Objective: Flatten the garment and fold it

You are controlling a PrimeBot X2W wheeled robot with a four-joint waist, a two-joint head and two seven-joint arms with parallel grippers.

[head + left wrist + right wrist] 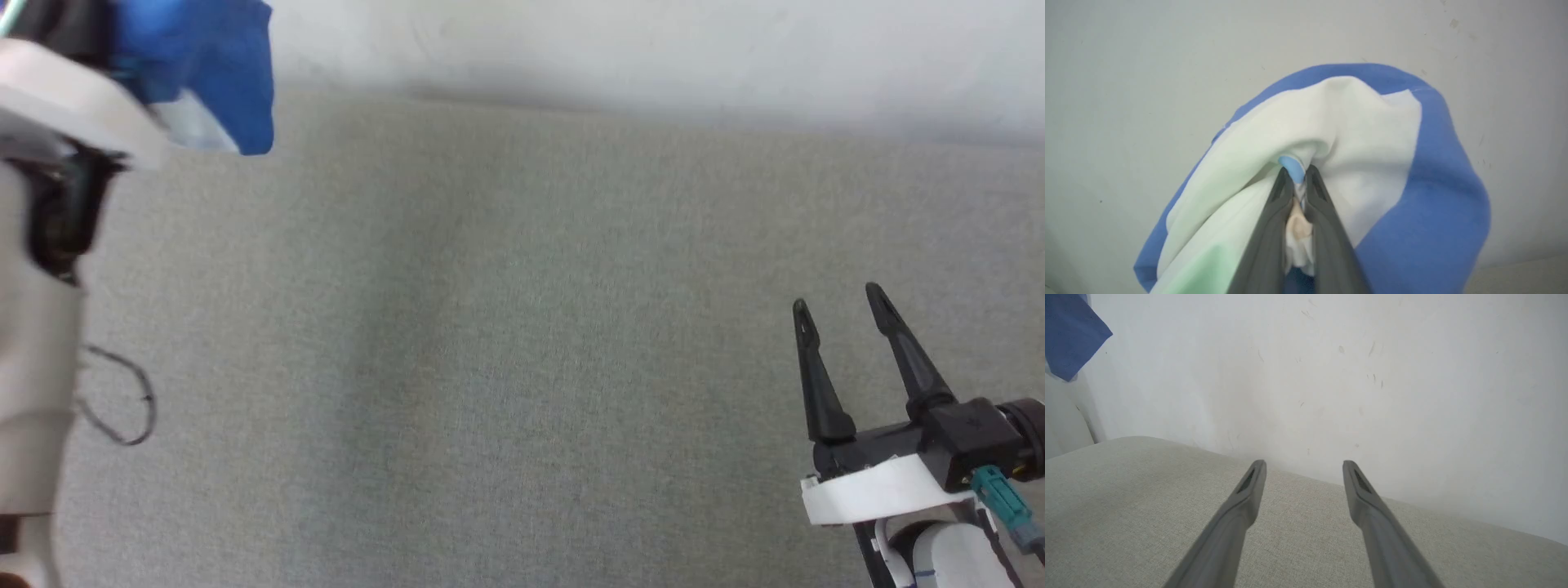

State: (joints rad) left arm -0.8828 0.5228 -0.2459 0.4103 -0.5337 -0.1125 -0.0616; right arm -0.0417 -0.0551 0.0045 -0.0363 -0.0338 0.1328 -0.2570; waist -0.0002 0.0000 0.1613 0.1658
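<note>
Over the grey surface's (522, 327) far-left corner, left fingers (1265, 237) clamp the garment (1372, 163); right fingers (819, 384), apart, should stay empty while the left ones let go.

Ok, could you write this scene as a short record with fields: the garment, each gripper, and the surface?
garment: white and blue, bunched up, pinched by the left gripper
left gripper: shut on a fold of the garment
right gripper: open, holding nothing, over the surface
surface: grey woven cloth, bare beneath the right gripper
wall: pale, behind the surface
</note>
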